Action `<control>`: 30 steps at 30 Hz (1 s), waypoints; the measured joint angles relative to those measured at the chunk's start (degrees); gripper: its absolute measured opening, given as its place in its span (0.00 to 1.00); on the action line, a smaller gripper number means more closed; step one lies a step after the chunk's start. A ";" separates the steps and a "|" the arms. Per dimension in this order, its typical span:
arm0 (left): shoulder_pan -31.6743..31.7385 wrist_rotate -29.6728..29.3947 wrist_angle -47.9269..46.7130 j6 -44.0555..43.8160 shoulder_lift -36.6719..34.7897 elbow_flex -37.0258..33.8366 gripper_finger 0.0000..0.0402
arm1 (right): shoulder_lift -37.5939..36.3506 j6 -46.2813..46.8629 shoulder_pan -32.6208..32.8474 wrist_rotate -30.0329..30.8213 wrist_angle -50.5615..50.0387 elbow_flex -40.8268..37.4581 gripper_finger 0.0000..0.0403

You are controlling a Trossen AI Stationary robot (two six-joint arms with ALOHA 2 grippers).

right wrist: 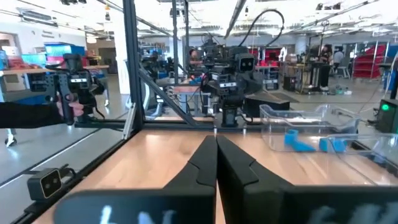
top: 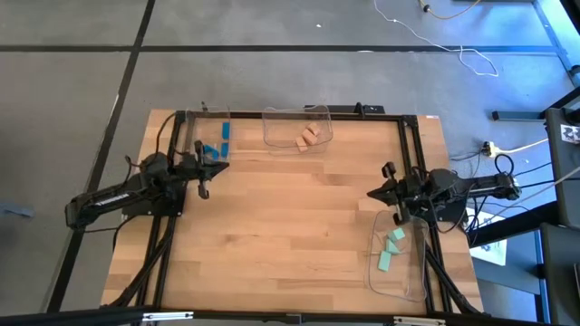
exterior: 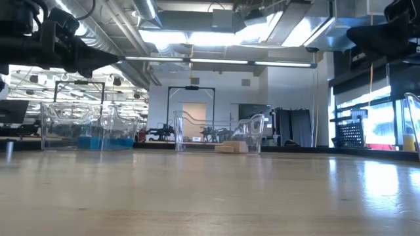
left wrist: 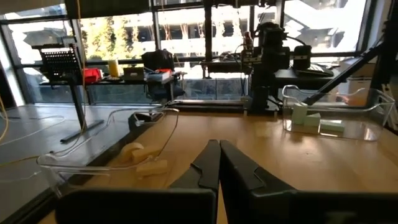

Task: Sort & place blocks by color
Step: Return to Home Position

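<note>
The blue blocks (top: 217, 144) lie in a clear tray at the table's far left, also seen as blue blocks (right wrist: 309, 142) in the right wrist view. Tan wood blocks (top: 310, 136) lie in a clear tray at the far middle, shown as tan blocks (left wrist: 144, 160) in the left wrist view. Mint green blocks (top: 391, 249) lie in a clear tray at the near right, also mint blocks (left wrist: 314, 121). My left gripper (top: 205, 170) hovers shut above the left side, beside the blue tray. My right gripper (top: 379, 193) hovers shut at the right, by the green tray. Neither holds a block.
Three clear plastic trays stand on the wooden table: one at the far left (top: 204, 127), one at the far middle (top: 272, 122), one at the near right (top: 412, 272). A black frame (top: 403, 136) runs along the table's edges. The bare wood in the middle (top: 290, 217) lies between the arms.
</note>
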 joint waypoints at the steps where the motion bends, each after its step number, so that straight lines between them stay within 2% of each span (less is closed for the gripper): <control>1: 0.00 0.25 0.03 0.29 0.00 0.00 0.00 | 0.00 0.16 -0.15 0.00 -0.39 0.01 0.00; 6: 0.00 -2.26 -3.11 0.26 0.01 0.00 0.00 | 0.35 -1.61 -1.00 2.00 -6.46 0.01 0.02; 12: 0.00 -7.00 -6.01 -1.06 0.00 0.00 0.00 | 1.29 -1.53 -1.06 3.08 -5.76 0.03 0.04; 30: 0.00 -7.25 -6.05 -1.17 0.00 0.00 0.00 | 1.31 -1.50 -1.06 3.09 -5.78 0.03 0.04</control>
